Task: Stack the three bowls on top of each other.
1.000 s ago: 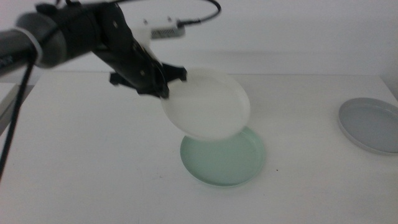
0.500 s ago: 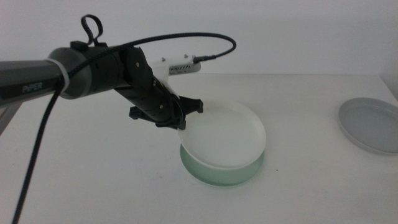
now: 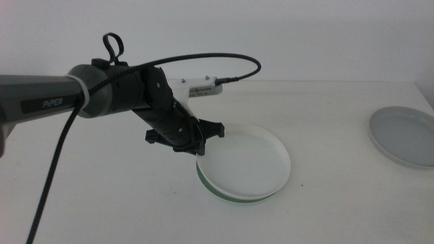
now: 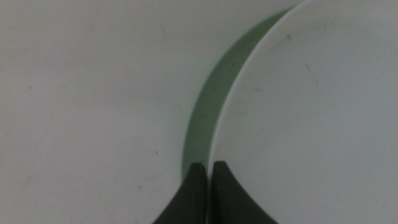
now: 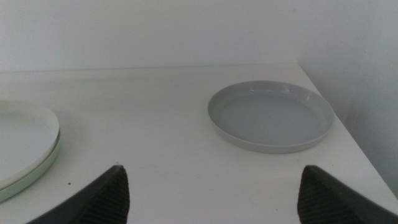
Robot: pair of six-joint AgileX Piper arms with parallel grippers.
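Middle view: I see the left gripper (image 3: 201, 139) pinching the rim of the smooth, shallow cream-white round bowl (image 3: 247, 160), which sits nested on the pale mint green round bowl (image 3: 234, 194).
Grey bowl: the glossy light grey round bowl (image 3: 405, 135) lies well apart from the cream-white one, on the matte white table (image 3: 102, 196).
Left wrist view: jaws nearly together on that rim (image 4: 214, 146).
Right wrist view: right gripper (image 5: 211, 186) spread wide, holding nothing, near the grey bowl.

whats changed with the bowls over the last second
The left gripper lowered the tilted white bowl onto the green bowl and still pinches its rim. The green bowl and grey bowl stayed put; the right gripper waits open.
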